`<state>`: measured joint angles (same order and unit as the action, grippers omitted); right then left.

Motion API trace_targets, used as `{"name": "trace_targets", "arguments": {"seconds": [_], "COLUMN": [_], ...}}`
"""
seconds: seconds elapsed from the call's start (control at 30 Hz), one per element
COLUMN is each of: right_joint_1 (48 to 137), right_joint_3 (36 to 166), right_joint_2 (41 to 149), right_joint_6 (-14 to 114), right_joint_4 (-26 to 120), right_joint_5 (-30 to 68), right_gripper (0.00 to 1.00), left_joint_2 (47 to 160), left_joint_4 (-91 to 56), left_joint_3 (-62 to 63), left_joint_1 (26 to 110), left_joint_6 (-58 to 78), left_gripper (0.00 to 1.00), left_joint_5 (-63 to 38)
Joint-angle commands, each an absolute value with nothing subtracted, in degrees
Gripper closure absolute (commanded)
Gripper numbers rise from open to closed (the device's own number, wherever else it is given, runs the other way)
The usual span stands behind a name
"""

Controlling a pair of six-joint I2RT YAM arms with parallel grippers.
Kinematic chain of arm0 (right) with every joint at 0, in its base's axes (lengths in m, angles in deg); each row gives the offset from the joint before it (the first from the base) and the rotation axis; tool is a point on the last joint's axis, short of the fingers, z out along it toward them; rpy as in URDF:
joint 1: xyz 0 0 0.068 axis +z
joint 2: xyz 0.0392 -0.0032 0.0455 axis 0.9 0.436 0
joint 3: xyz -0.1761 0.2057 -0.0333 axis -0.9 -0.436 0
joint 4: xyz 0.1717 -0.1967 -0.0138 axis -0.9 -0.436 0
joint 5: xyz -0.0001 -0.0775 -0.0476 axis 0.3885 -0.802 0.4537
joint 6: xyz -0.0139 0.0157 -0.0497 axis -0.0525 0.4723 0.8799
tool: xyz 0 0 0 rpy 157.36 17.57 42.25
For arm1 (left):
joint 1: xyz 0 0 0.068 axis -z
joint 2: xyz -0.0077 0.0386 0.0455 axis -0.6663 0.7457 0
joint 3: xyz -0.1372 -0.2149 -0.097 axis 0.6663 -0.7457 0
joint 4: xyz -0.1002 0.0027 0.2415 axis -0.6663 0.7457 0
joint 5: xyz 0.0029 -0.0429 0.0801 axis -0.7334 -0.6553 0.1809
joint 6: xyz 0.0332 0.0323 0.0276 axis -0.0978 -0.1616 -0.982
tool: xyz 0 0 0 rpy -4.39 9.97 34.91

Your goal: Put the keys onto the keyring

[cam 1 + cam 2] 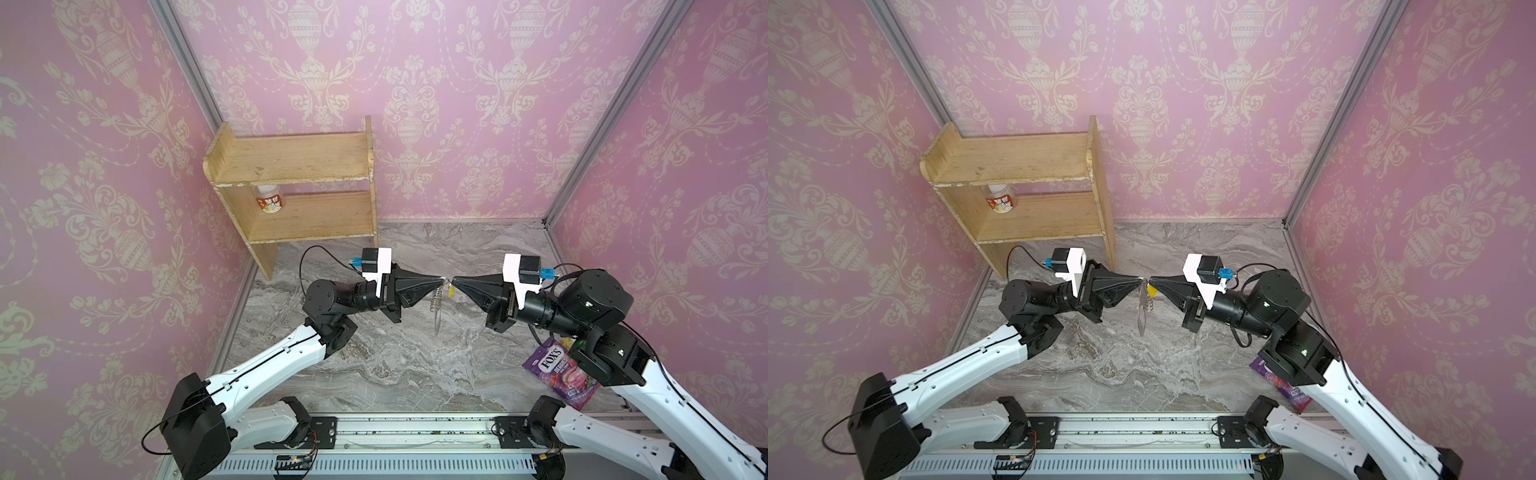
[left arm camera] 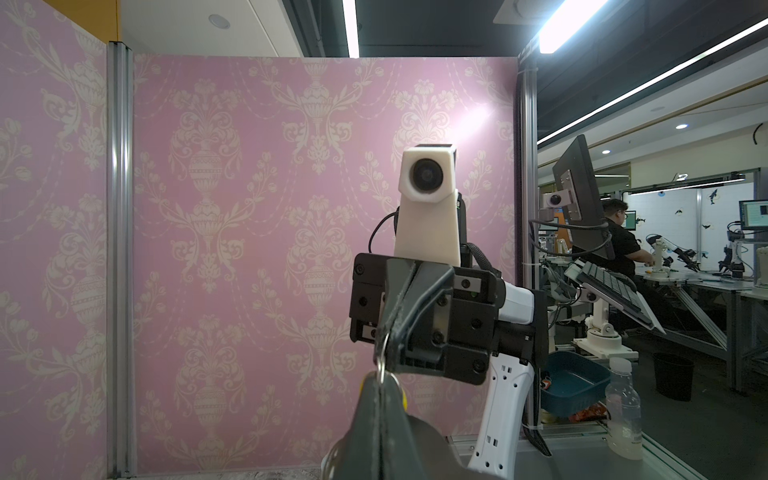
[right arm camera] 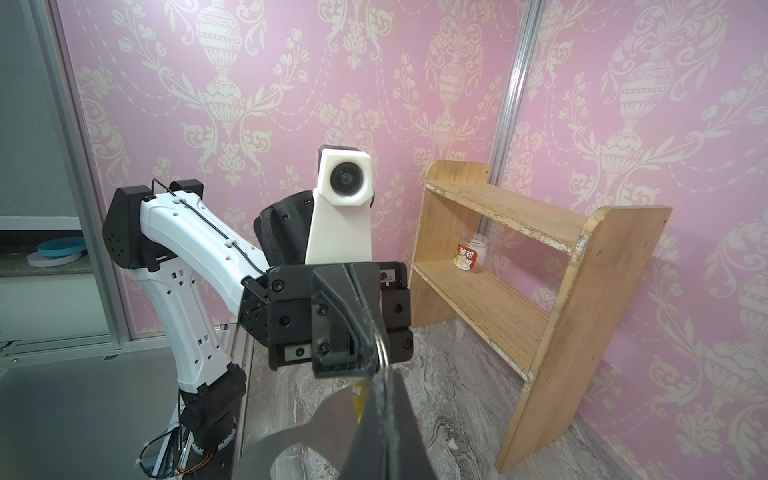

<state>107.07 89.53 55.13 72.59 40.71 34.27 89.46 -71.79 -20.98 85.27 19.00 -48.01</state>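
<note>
Item, mid-air over your table [image 1: 395, 374] centre: left gripper [image 1: 441, 281], clamped on the keyring [image 1: 437, 320] dangling at its 6 o'clock, meets tip-to-tip your right gripper [image 1: 453, 282], clamped on the keys [image 1: 450, 292] at its 6 o'clock; threading apparently under way, joining unconfirmed, release outstanding.

count | arms 2: left arm [image 1: 266, 361], right arm [image 1: 681, 415] | grippers 2: left gripper [image 1: 440, 279], right gripper [image 1: 454, 282] | wrist cameras [image 1: 376, 266] 2 | yellow key tag [image 1: 450, 292] 1 | grey keyring fob [image 1: 437, 322] 1 | chain [image 1: 434, 301] 1 | wooden shelf [image 1: 262, 253] 1 | shelf boards [image 1: 291, 160] 2 | jar [image 1: 269, 200] 1 | purple sweets packet [image 1: 559, 370] 1
</note>
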Motion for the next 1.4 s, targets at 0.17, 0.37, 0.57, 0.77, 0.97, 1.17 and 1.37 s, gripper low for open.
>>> {"name": "trace_targets", "arguments": {"seconds": [0.17, 0.37, 0.57, 0.77, 0.97, 1.17, 1.37], "right_joint_1": [107.6, 107.6, 107.6, 107.6, 107.6, 107.6, 107.6], "right_joint_3": [93.1, 93.9, 93.8, 95.2, 99.5, 105.0, 106.9], "right_joint_2": [56.4, 57.3, 57.2, 55.4, 57.2, 60.3, 61.7], "right_joint_6": [73.0, 72.8, 72.7, 75.1, 75.9, 77.8, 77.6], "right_joint_4": [39.6, 39.1, 38.3, 33.7, 27.5, 19.6, 16.0], "right_joint_5": [35.2, 36.2, 36.1, 34.7, 37.3, 39.5, 39.3], "right_gripper": [1.00, 1.00, 1.00, 1.00, 1.00, 1.00, 1.00], "left_joint_2": [87.7, 87.7, 87.1, 85.5, 85.0, 84.8, 84.4], "left_joint_4": [-71.4, -71.0, -69.9, -65.8, -62.0, -59.0, -58.0], "left_joint_3": [-20.4, -20.1, -20.0, -20.1, -18.8, -17.6, -17.3], "left_joint_1": [85.9, 85.9, 85.9, 86.0, 86.0, 85.9, 86.0], "left_joint_6": [17.2, 17.0, 16.0, 12.4, 10.1, 8.5, 7.5], "left_gripper": [1.00, 1.00, 1.00, 1.00, 1.00, 1.00, 1.00], "left_joint_5": [-49.3, -49.7, -49.5, -48.8, -49.6, -50.5, -50.7]}}
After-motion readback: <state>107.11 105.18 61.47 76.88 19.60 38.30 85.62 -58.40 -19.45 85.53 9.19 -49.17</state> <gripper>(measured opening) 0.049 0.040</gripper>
